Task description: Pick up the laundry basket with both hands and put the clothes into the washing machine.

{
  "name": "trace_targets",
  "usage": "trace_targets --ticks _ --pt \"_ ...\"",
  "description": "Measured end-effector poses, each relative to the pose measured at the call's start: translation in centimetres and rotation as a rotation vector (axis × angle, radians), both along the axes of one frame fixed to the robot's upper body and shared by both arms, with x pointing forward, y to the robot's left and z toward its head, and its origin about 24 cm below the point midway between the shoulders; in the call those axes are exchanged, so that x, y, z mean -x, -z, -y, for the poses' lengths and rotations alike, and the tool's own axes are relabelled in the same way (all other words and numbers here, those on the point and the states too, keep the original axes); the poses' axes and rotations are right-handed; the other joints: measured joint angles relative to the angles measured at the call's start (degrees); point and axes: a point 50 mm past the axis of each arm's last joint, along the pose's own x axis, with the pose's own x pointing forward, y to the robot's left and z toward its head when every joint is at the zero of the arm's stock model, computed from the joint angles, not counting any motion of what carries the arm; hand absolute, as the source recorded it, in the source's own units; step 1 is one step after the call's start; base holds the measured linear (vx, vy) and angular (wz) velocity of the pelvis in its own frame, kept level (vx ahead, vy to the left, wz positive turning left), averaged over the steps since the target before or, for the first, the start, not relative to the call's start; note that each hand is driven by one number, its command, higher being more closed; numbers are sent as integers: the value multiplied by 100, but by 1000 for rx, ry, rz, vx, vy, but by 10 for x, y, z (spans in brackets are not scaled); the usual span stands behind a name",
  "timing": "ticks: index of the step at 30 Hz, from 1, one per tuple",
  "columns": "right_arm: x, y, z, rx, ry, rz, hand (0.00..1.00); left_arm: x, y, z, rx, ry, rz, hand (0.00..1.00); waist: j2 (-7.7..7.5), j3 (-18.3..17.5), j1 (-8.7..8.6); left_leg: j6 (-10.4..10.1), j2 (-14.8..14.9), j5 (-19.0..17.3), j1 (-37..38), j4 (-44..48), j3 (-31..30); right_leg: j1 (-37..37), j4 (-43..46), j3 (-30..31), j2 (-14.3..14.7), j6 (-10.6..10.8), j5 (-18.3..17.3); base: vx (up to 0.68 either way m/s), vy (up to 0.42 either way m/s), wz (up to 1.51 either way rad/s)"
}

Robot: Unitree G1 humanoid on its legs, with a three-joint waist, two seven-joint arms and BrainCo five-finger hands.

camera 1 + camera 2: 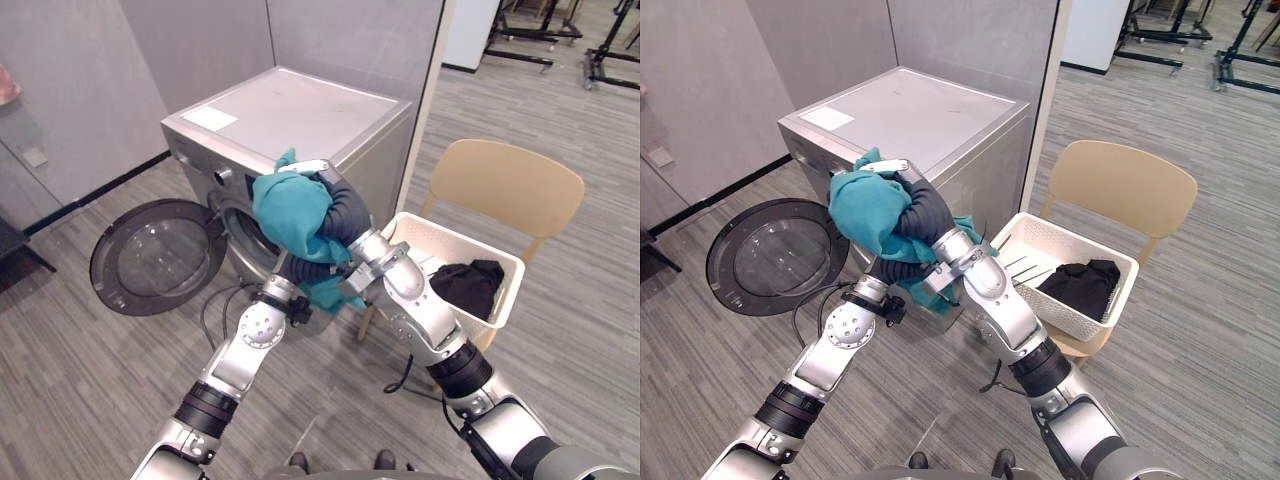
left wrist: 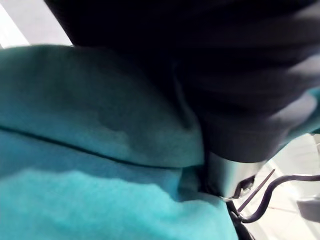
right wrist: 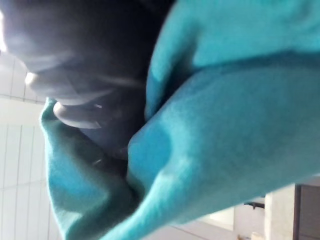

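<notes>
Your two hands hold the teal garment [image 1: 290,210] bunched up at the washing machine's [image 1: 300,115] open mouth, with the left hand [image 1: 303,270] under it and the right hand [image 1: 345,215] alongside. Cloth buries the fingers, so you cannot tell their grip. The garment looks light, limp and likely to trail, so support it from below and gather loose ends. A black garment [image 1: 470,285] lies in the laundry basket [image 1: 505,290].
</notes>
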Motion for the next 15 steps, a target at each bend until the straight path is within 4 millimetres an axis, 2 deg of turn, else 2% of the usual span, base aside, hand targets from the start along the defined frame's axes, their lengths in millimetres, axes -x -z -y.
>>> trace_targets --ticks 4,9,13,15 --pt "0 0 0 -4 12 -4 0 1 6 0 12 -16 -25 100 -16 -38 -11 -20 18 12 -2 -46 26 85 -273 23 62 25 118 0 -10 -5" --pt "0 3 4 50 75 45 0 13 30 -6 94 -96 -138 100 -23 -42 -9 -22 54 11 17 -58 77 136 -406 76 122 -9 211 26 9 -5" --pt "2 14 38 92 265 83 0 20 41 -24 158 -210 -195 100 -23 -42 -14 -22 54 11 23 -71 79 138 -405 77 125 -6 208 34 25 0" --pt "-1 22 65 140 404 82 0 24 43 -38 177 -269 -199 100 -23 -41 -12 -21 47 10 57 -81 88 167 -405 85 123 1 204 9 36 -1"
